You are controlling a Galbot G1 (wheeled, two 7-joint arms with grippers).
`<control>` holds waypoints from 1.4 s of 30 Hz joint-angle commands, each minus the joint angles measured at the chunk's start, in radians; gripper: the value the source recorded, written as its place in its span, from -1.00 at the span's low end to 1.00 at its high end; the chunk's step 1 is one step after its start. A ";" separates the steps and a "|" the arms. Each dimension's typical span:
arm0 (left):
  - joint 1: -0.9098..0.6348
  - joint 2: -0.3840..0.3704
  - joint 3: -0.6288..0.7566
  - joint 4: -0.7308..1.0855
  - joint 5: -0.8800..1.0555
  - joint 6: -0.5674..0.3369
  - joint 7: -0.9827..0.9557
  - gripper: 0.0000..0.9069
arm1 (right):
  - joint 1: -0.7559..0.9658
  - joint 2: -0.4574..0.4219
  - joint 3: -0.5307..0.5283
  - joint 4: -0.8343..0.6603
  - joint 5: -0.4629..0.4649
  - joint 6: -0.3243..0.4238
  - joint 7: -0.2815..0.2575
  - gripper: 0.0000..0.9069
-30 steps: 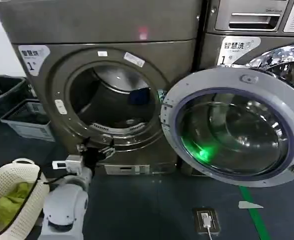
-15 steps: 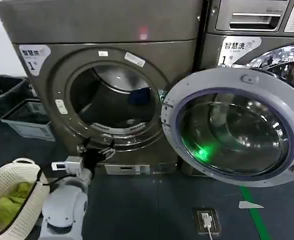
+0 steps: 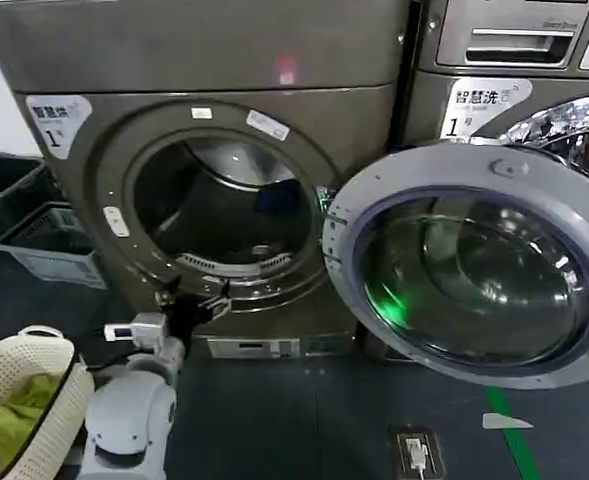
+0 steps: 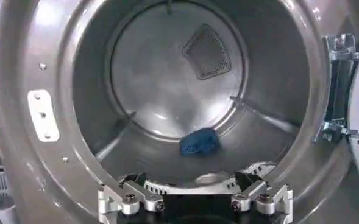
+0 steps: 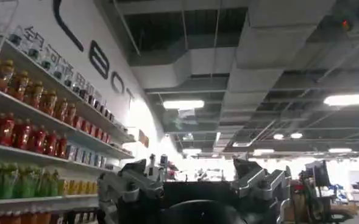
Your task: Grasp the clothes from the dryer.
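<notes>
In the head view the left gripper [image 3: 191,297], fingers apart, sat at the lower rim of the big grey-brown metal dryer [image 3: 104,130], while its wrist view showed a crumpled blue cloth [image 4: 199,142] low at the drum's back, so it probably needed to reach deep and straight, then close low.

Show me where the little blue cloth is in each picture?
Head view: blue cloth sits deep inside the dryer, right of the drum's middle.
Left wrist view: it lies on the drum floor, beyond the open left gripper.
Right wrist view: not there.
Shared landmark: the dryer's round opening.
</notes>
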 commanded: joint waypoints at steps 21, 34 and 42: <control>0.011 0.004 -0.004 0.005 0.005 0.049 0.002 1.00 | 0.001 0.008 -0.004 0.006 0.005 0.001 -0.003 1.00; 0.007 0.003 0.000 0.012 0.006 0.049 0.002 1.00 | 0.003 0.010 -0.007 0.005 0.004 0.000 -0.005 1.00; 0.009 0.003 -0.002 0.012 0.004 0.049 0.005 1.00 | 0.001 0.012 -0.006 0.008 0.005 0.000 -0.006 1.00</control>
